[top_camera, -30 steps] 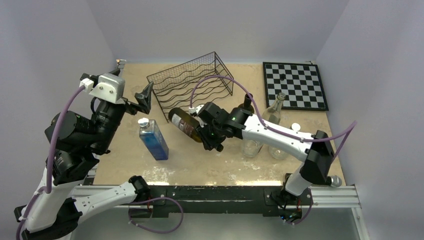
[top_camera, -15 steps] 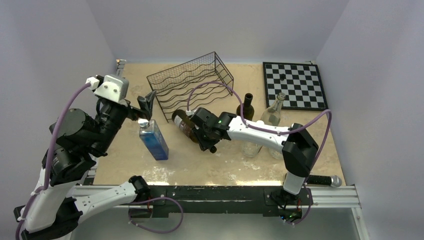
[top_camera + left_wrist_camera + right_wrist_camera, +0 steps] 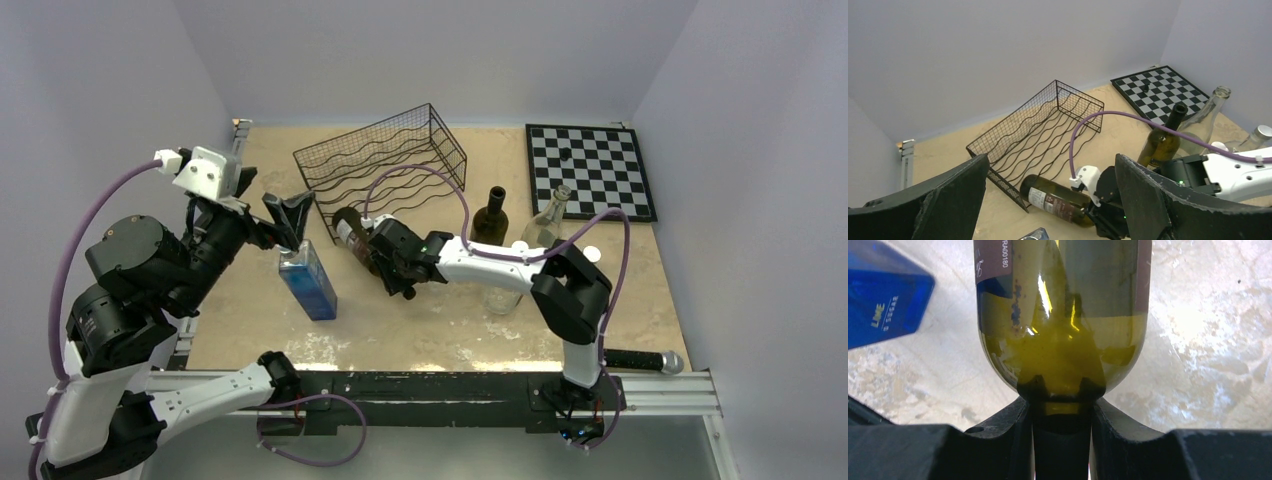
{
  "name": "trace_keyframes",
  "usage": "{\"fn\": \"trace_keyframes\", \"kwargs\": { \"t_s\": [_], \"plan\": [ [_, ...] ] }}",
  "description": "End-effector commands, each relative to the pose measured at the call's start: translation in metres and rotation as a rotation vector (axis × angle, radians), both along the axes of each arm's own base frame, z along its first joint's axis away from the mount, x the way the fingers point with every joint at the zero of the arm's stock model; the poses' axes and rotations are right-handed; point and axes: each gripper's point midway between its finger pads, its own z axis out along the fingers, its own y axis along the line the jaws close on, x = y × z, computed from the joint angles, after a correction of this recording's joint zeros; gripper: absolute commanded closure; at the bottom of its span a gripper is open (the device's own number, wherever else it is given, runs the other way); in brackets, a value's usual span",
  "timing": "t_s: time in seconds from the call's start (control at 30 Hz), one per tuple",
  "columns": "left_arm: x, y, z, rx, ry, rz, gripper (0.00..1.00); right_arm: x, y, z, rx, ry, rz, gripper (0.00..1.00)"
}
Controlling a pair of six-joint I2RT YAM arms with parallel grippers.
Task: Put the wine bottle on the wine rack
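Transport is the step in hand: your right gripper [image 3: 1062, 405] is clamped on the neck of the wine bottle [image 3: 1063, 315], which lies level with its base over the near edge of the wine rack [image 3: 385, 160], at its left corner. Your left gripper [image 3: 290, 218] hangs wide open, holding nothing. Next, you likely need to lower the bottle onto the rack and let go. The table [image 3: 420, 325] is worn beige, with a chessboard [image 3: 590, 170] far right and pale bare walls.
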Motion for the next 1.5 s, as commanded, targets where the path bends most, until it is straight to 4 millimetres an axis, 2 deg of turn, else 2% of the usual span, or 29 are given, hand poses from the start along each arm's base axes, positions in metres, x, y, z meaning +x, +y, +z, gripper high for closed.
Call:
{"fn": "trace_keyframes", "kwargs": {
  "t_s": [0.0, 0.27, 0.4, 0.77, 0.93, 1.27, 1.37, 1.47],
  "plan": [
    [-0.007, -0.005, 0.006, -0.057, 0.023, -0.041, 0.01, 0.049, 0.047, 0.061, 0.234, -0.212, -0.096, 1.00],
    [-0.005, -0.020, -0.003, -0.042, 0.099, -0.079, 0.01, 0.074, 0.070, 0.056, 0.292, -0.255, -0.182, 1.00],
    [-0.009, -0.026, 0.000, -0.050, 0.134, -0.111, 0.01, 0.089, 0.086, 0.055, 0.303, -0.280, -0.206, 1.00],
    [-0.018, -0.028, -0.011, -0.073, 0.205, -0.132, 0.03, 0.121, 0.128, 0.057, 0.360, -0.317, -0.229, 1.00],
    [-0.016, -0.026, -0.018, -0.054, 0.222, -0.114, 0.03, 0.130, 0.137, 0.060, 0.365, -0.337, -0.215, 1.00],
    [-0.022, -0.012, -0.030, -0.074, 0.272, -0.068, 0.03, 0.148, 0.143, 0.050, 0.342, -0.312, -0.232, 1.00],
    [-0.024, -0.010, -0.032, -0.085, 0.278, -0.065, 0.03, 0.153, 0.144, 0.043, 0.343, -0.273, -0.235, 0.88],
    [-0.025, -0.009, -0.034, -0.089, 0.285, -0.059, 0.03, 0.155, 0.143, 0.041, 0.347, -0.258, -0.246, 0.84]
  ]
}}
